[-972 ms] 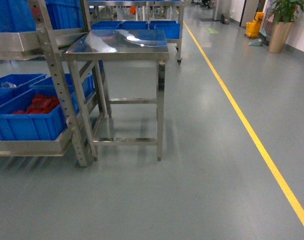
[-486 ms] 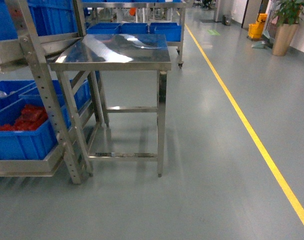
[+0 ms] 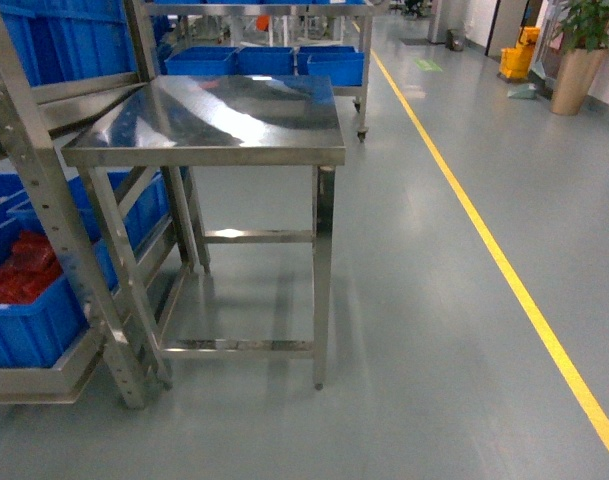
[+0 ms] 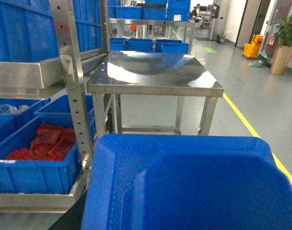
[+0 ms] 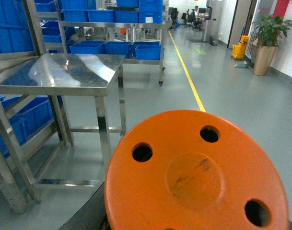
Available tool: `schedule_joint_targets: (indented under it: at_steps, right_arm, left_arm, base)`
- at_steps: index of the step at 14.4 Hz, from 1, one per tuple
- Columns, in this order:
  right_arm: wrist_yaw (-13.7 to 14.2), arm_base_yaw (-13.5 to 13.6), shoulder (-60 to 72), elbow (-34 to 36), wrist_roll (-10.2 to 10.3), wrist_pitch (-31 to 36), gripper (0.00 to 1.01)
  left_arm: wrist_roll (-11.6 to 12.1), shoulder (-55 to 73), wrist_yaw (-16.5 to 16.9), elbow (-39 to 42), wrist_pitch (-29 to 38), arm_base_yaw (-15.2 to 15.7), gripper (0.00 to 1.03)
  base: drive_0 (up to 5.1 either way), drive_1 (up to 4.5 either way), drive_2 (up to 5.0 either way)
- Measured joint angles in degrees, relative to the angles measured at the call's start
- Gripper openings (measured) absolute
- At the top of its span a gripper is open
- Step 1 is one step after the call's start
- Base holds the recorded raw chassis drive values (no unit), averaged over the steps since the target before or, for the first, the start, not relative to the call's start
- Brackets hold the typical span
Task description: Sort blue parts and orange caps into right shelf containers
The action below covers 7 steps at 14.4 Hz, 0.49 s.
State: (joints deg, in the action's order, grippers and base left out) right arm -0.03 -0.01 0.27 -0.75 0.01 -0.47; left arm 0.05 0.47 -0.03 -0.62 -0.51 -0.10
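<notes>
While both pincers hold something, the round, holed orange plastic cap (image 5: 193, 177) appears rigid, light and smooth: grasp across its rim.

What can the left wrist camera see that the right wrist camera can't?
Only the left wrist view shows a big blue container filling the bottom of the picture and a blue crate of red pieces on the low shelf. Only the right wrist view shows a round orange cap with holes up close. Both show the shiny steel table, the yellow floor line and the potted plant. A bit of gripper shows in each.
</notes>
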Motion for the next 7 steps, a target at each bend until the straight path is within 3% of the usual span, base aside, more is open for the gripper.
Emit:
schedule_joint_targets:
  at_steps: [5,7]
  right_arm:
    - [0.0,0.0,0.0,0.0,0.0,0.0,0.45]
    - [0.0,0.0,0.0,0.0,0.0,-0.4,0.45]
  left_arm:
    - [0.0,0.0,0.0,0.0,0.3,0.0,0.43]
    - [0.0,0.0,0.0,0.0,-0.2,0.0,0.43]
  base:
    - [0.0,4.29,-4.3]
    - [0.0,0.0,0.0]
